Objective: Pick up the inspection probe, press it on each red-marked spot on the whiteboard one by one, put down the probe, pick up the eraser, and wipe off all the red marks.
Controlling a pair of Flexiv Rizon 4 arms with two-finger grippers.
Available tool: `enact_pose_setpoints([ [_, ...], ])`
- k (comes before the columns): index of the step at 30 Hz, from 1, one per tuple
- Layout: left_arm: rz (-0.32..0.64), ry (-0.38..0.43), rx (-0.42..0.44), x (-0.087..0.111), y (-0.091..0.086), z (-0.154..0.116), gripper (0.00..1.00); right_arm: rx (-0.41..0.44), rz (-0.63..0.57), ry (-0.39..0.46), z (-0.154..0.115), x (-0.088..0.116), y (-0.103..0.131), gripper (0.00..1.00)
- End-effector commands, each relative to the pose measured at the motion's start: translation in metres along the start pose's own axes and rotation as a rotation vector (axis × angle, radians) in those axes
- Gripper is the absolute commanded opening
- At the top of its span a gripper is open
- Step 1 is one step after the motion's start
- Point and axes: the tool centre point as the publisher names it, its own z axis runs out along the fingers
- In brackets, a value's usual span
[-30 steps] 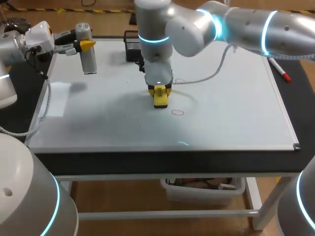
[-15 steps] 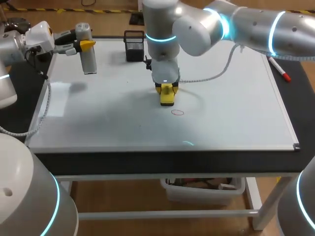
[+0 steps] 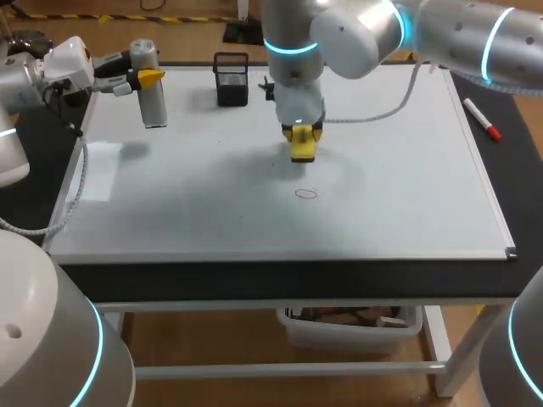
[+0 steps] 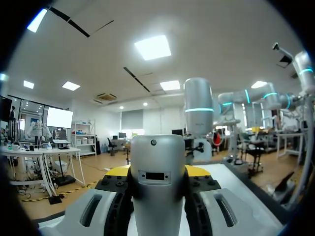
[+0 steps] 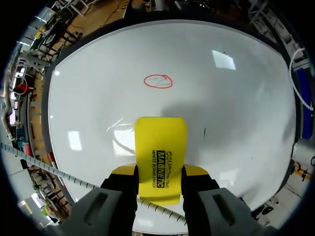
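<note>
Your right gripper (image 5: 158, 178) is clenched on the eraser (image 3: 303, 146), one yellow finger on each long side, so the pad points down at the whiteboard (image 3: 407, 186) and can be dragged flat. It hangs over the middle of the board, toward the far edge, and I can't tell from these views whether the pad is pressing or just above the surface. The only red mark (image 3: 306, 193) I can see is a small loop on the near side of the eraser, close but apart from it. In the wrist view it lies straight ahead of the eraser, so the hold looks lined up for a pull toward you across that loop. Your left gripper (image 3: 146, 79) grasps the probe (image 3: 151, 89), both fingers closed on its silver body. It is held upright above the board's far left corner, well apart from the eraser, and I'd judge it is parked there to keep out of the wiping path; it has not been set down. A black holder (image 3: 231, 79) stands at the far edge just beside the right arm, so watch it on any sweep that way. A red marker (image 3: 483, 119) lies off the board's right edge.
</note>
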Motion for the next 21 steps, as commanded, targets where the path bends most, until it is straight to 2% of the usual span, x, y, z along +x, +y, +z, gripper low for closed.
enact_pose_setpoints([
  [1, 0.003, -0.003, 0.000, 0.001, -0.001, 0.000, 0.00, 0.005, 0.037, -0.006, -0.014, 0.031, -0.008, 0.00],
  [7, 0.003, -0.003, 0.000, 0.001, -0.001, 0.000, 0.00, 0.003, 0.157, 0.001, -0.015, 0.082, -0.028, 0.00],
  [14, 0.003, -0.003, 0.000, 0.001, -0.001, 0.000, 0.00, -0.028, 0.313, 0.025, 0.000, 0.147, -0.053, 0.00],
  [21, 0.003, -0.003, 0.000, 0.001, -0.001, 0.000, 0.00, -0.059, 0.417, 0.009, 0.008, 0.196, -0.064, 0.00],
])
